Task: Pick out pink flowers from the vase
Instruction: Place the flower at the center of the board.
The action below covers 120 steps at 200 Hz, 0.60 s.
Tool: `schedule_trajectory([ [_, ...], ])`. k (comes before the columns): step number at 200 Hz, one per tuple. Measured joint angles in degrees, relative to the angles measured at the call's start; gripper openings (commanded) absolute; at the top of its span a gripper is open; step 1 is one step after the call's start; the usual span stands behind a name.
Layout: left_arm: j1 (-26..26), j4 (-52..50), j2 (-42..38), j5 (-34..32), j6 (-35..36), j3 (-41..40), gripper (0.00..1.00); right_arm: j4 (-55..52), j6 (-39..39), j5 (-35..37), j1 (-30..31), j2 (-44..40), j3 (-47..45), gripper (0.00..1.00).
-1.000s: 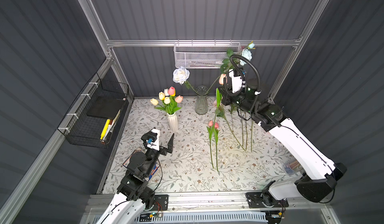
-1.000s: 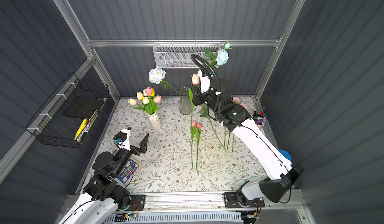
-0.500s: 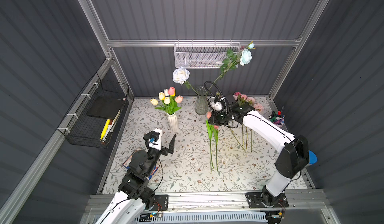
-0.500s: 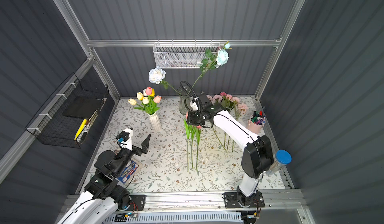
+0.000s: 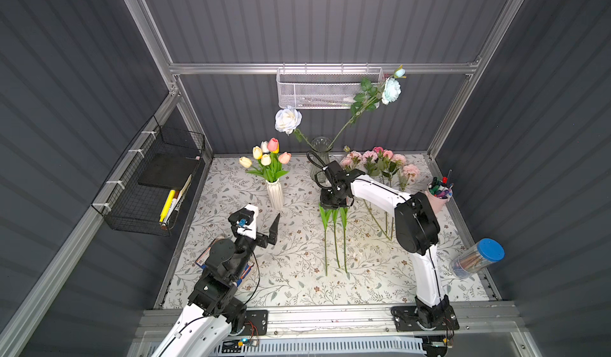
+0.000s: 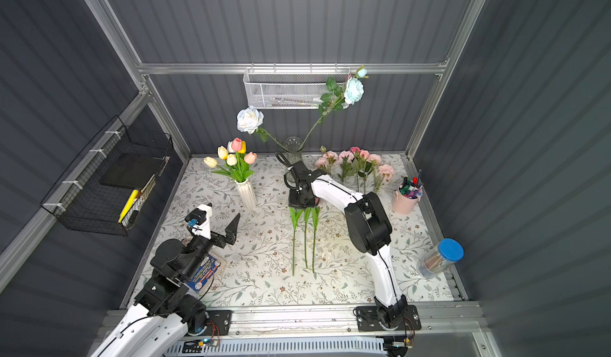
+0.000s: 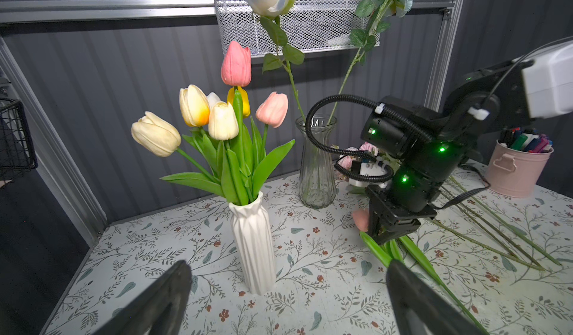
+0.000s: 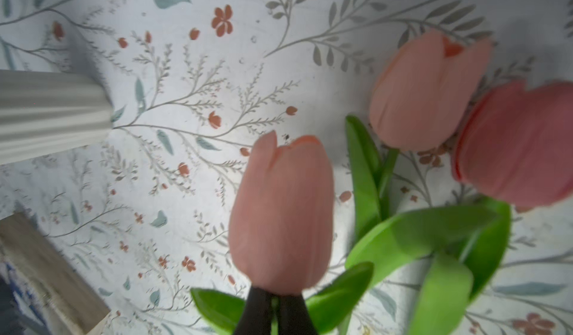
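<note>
My right gripper [image 8: 274, 311] is shut on the stem of a salmon-pink tulip [image 8: 282, 215], just under the bloom. It is low over the table, and in both top views the gripper [image 5: 334, 203] hides the blooms. Two more pink tulips [image 8: 424, 91] [image 8: 517, 144] lie beside the held one, their stems [image 5: 335, 239] running toward the front. The ribbed white vase [image 7: 252, 243] still holds two pink tulips [image 7: 236, 65] [image 7: 273, 109] among cream and yellow ones. Pink roses [image 5: 380, 160] lie at the back right. My left gripper [image 7: 286, 266] stands open and empty in front of the white vase.
A glass vase [image 5: 320, 160] at the back holds a white rose [image 5: 288, 120] and a pale blue one [image 5: 391, 90]. A pink bucket of pens [image 5: 438, 196] and a blue-lidded jar [image 5: 479, 257] stand at the right. A black wire basket [image 5: 152, 186] hangs on the left wall.
My right arm has come down from high beside the glass vase to the table, carrying the pink tulip next to the two lying there. The left arm has hardly moved.
</note>
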Motion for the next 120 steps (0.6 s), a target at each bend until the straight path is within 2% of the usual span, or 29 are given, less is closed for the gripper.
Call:
schedule_trajectory([
  [56, 0.0, 0.0, 0.2, 0.4, -0.1, 0.0, 0.99, -3.2, -0.8, 3.0, 0.0, 6.2, 6.2, 0.0],
  [120, 0.0, 0.0, 0.7, 0.9, -0.1, 0.0, 0.99, -4.6, -1.5, 5.2, 0.0, 7.9, 8.6, 0.24],
])
